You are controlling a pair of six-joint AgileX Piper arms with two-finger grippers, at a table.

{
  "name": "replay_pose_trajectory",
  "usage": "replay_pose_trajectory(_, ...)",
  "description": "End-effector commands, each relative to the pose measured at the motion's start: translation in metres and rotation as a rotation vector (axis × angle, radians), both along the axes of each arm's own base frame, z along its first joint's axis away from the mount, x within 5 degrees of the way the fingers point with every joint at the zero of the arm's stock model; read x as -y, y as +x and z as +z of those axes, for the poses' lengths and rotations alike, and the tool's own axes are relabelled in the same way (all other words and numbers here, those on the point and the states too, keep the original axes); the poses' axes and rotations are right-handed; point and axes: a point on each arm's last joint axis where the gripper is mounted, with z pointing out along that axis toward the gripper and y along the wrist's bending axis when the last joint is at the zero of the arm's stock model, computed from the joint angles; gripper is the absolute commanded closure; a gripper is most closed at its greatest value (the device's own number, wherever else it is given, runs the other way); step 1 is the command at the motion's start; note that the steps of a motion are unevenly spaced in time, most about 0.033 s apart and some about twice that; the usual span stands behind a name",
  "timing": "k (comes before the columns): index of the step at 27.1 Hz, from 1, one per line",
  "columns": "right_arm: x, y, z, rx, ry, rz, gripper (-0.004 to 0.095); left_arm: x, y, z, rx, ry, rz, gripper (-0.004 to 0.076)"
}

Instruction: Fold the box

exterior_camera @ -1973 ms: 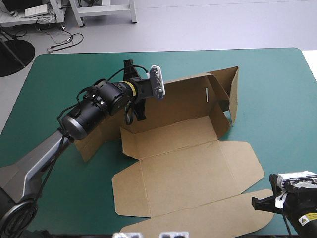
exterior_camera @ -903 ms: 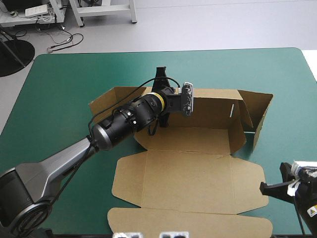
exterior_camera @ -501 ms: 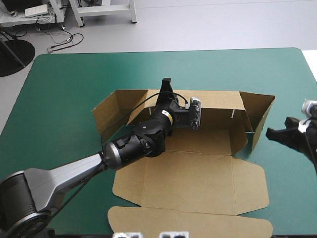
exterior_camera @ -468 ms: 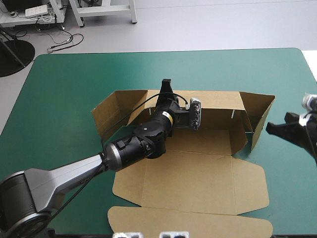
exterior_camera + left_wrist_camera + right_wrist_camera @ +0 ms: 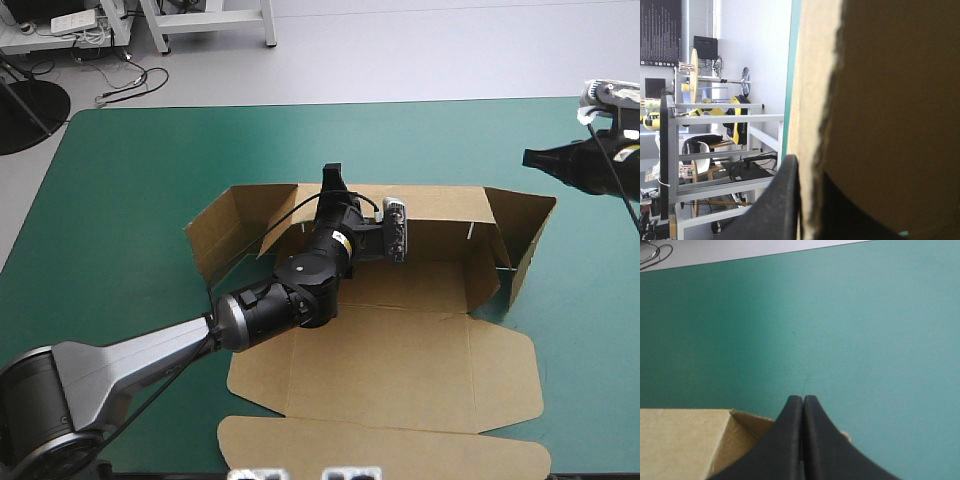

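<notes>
Tabletop (image 5: 130, 180) with brown box (image 5: 400, 350) partly raised.
Left tool (image 5: 332, 180) clamps the rear wall (image 5: 445, 212) at 12 o'clock; right tool (image 5: 535, 158), clenched empty, hovers at 2 o'clock.

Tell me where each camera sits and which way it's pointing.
High view: above, behind the robot, looking down at table and box; both arms show, left gripper on the back wall, right gripper near the far right corner.
Left wrist view: on that wrist, looking along the pinched wall; own fingers show.
Right wrist view: on that wrist, looking down at table and box corner; shut fingers show.
All three share the box.
</notes>
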Motion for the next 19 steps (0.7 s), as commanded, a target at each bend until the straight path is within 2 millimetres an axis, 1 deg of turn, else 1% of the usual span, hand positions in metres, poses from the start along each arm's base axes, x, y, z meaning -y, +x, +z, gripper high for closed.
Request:
replay_pose_trajectory(1, 0.001, 0.024, 0.011, 0.038, -0.007, 0.041, 0.0923, -0.004, -0.007, 0.025, 0.044, -0.067, -0.01, 0.0734)
replay_pose_trajectory(3, 0.001, 0.042, 0.003, -0.017, -0.004, 0.072, 0.0923, -0.004, -0.007, 0.025, 0.044, -0.067, -0.01, 0.0734)
replay_pose_trajectory(6, 0.003, 0.061, -0.011, -0.103, 0.006, 0.096, 0.0923, -0.004, -0.007, 0.025, 0.044, -0.066, -0.008, 0.0734)
replay_pose_trajectory(8, 0.003, 0.07, -0.019, -0.151, 0.015, 0.106, 0.0923, -0.005, -0.007, 0.025, 0.044, -0.064, -0.003, 0.0734)
replay_pose_trajectory(12, 0.002, 0.076, -0.032, -0.214, 0.04, 0.121, 0.0923, -0.007, -0.007, 0.025, 0.044, -0.055, 0.016, 0.0734)
replay_pose_trajectory(15, 0.002, 0.074, -0.037, -0.259, 0.03, 0.153, 0.0923, -0.007, -0.006, 0.024, 0.044, -0.053, 0.022, 0.0734)
replay_pose_trajectory(19, -0.001, 0.066, -0.04, -0.345, 0.024, 0.211, 0.0923, -0.007, -0.006, 0.024, 0.042, -0.054, 0.023, 0.0734)
